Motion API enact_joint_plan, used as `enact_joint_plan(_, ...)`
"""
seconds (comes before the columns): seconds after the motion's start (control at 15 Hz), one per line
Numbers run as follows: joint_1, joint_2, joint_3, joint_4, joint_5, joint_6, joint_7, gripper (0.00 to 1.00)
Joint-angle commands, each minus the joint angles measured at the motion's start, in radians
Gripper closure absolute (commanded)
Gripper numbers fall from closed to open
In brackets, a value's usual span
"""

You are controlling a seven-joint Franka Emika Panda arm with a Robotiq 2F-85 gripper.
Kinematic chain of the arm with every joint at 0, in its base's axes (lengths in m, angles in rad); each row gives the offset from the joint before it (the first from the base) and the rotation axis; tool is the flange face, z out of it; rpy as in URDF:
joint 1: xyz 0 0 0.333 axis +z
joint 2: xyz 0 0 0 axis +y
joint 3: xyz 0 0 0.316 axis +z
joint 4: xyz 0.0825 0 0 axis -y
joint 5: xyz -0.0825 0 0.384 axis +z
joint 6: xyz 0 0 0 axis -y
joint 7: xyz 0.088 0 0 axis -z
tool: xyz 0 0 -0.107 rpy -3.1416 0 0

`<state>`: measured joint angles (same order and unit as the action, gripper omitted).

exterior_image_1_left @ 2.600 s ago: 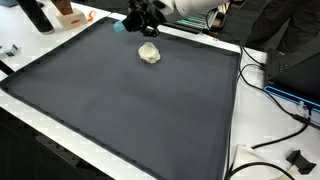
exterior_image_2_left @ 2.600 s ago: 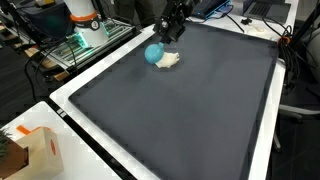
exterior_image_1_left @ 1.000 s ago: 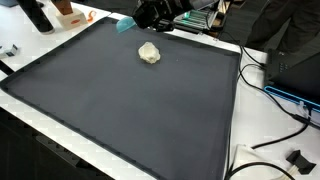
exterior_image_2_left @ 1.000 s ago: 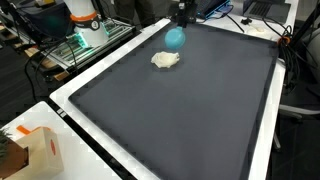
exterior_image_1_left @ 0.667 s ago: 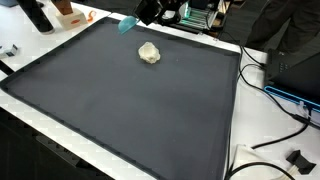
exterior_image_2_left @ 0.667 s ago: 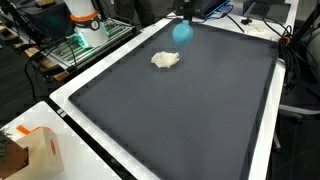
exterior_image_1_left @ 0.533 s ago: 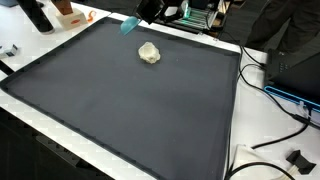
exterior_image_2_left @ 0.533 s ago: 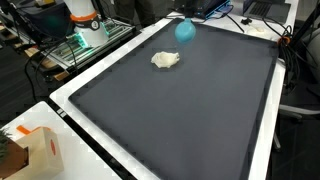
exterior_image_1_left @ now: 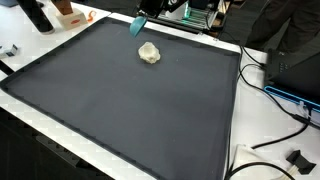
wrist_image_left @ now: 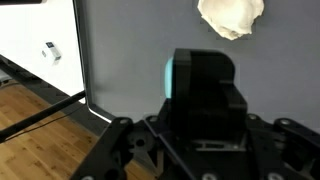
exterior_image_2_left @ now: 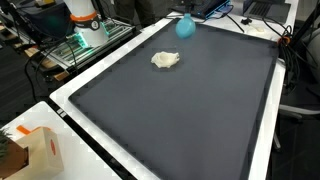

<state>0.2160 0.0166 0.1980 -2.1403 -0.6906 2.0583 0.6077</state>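
My gripper (wrist_image_left: 203,75) is shut on a teal rounded object (exterior_image_1_left: 139,25), which hangs in the air above the far edge of the black mat (exterior_image_1_left: 130,110). In the wrist view only a teal sliver (wrist_image_left: 171,78) shows beside the dark fingers. In an exterior view the teal object (exterior_image_2_left: 185,27) hangs just under the top edge, with the gripper itself nearly out of frame. A white crumpled lump (exterior_image_1_left: 149,52) lies on the mat below and a little forward of the gripper. It also appears as the white lump (exterior_image_2_left: 166,60) and the white lump (wrist_image_left: 232,15).
The mat (exterior_image_2_left: 180,110) lies on a white table. An orange-and-white box (exterior_image_2_left: 40,150) stands at a near corner, and a dark bottle (exterior_image_1_left: 37,14) beside it. Cables (exterior_image_1_left: 275,95) trail along one side. Wooden floor (wrist_image_left: 35,140) shows past the table edge.
The gripper has carried the teal object further up and toward the mat's far edge. The lump has not moved.
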Motion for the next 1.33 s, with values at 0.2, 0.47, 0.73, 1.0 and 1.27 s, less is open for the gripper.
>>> enact_joint_plan(0.2,-0.04,-0.094,-0.026,-0.07,0.2,0.067,-0.173,0.75)
enact_joint_plan(0.47,-0.059,-0.117,-0.04,-0.084,0.298,0.064,-0.249,0.75)
enact_joint_plan(0.73,-0.075,-0.131,-0.055,-0.094,0.384,0.074,-0.335,0.75)
enact_joint_plan(1.0,-0.092,-0.146,-0.084,-0.132,0.482,0.156,-0.507,0.75)
enact_joint_plan(1.27,-0.103,-0.152,-0.133,-0.189,0.68,0.284,-0.776,0.75)
